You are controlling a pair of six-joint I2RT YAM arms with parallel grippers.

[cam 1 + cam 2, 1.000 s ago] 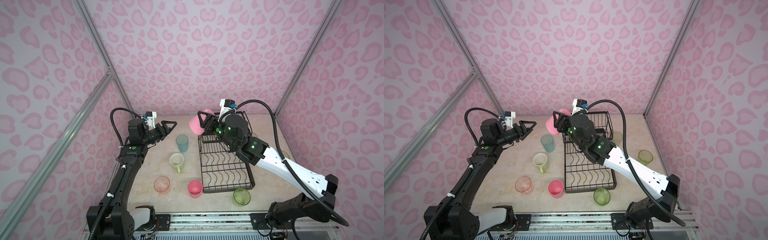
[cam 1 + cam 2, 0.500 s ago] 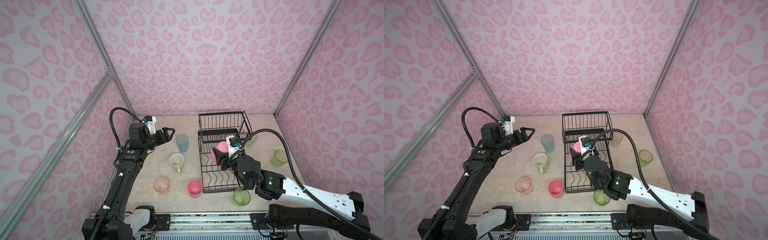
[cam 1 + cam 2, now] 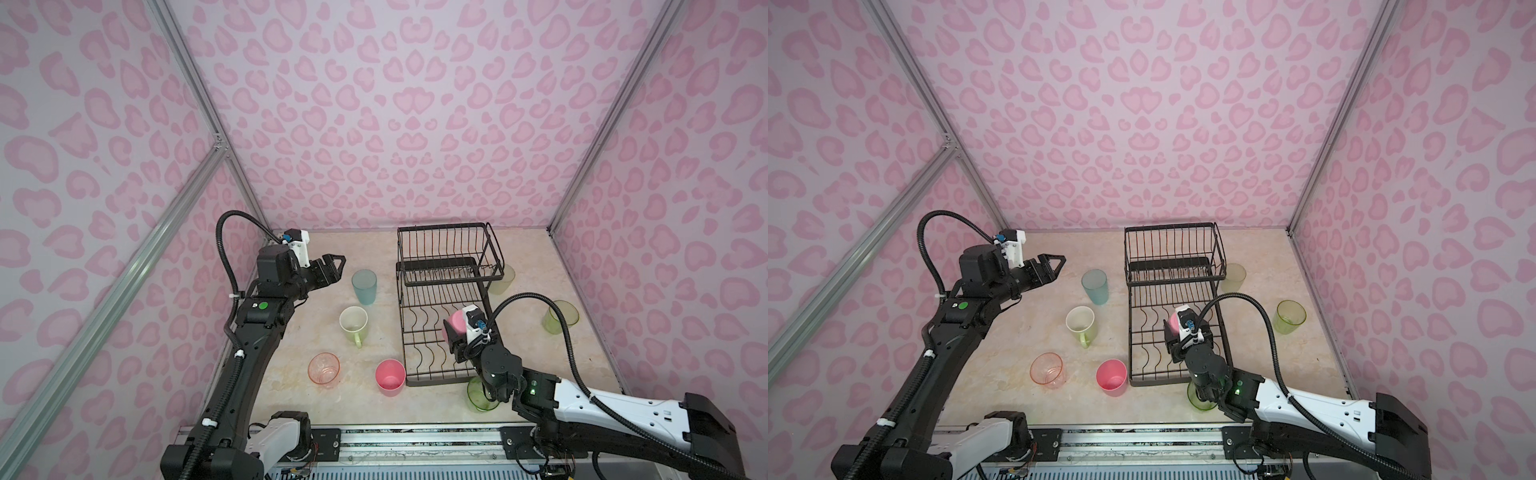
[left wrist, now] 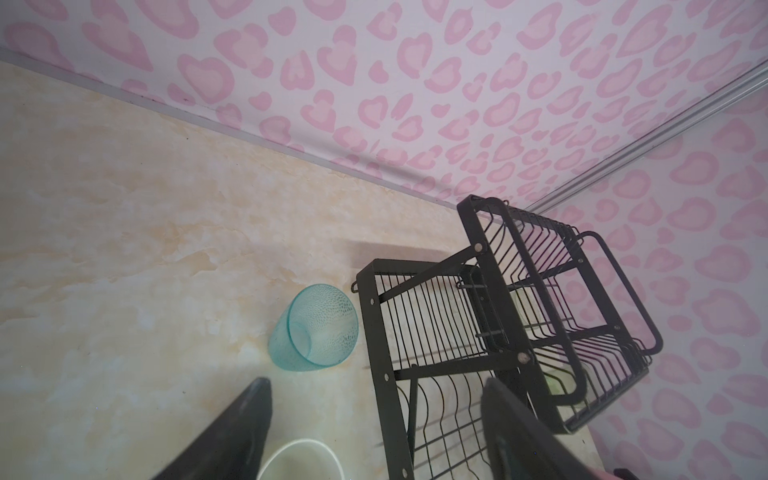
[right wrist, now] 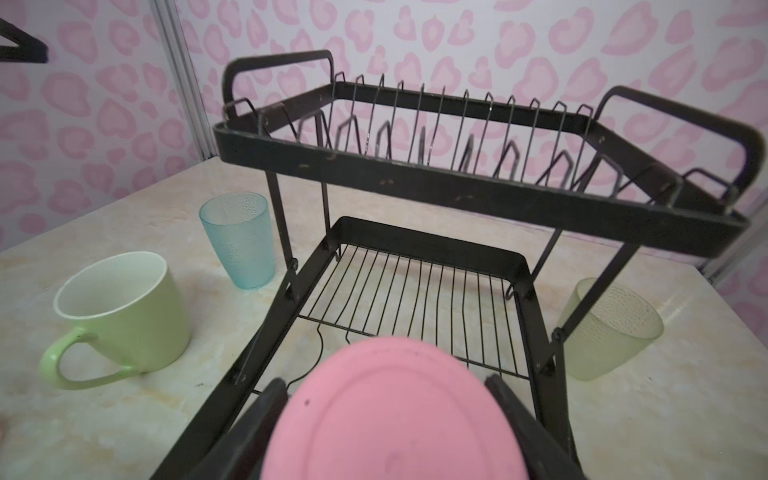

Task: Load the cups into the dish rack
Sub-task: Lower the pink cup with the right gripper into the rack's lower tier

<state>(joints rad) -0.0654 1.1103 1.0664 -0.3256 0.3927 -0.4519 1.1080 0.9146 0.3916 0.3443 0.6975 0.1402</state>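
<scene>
top views: high, looking down | wrists: close, both share dish rack (image 5: 457, 183)

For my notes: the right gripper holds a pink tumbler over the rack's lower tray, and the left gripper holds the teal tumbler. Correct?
Only the last part is wrong: the left gripper is open and empty; the teal tumbler stands free on the table, as the left wrist view shows.

No legible text, labels, brands, numbers or signs anywhere in these views.
</scene>
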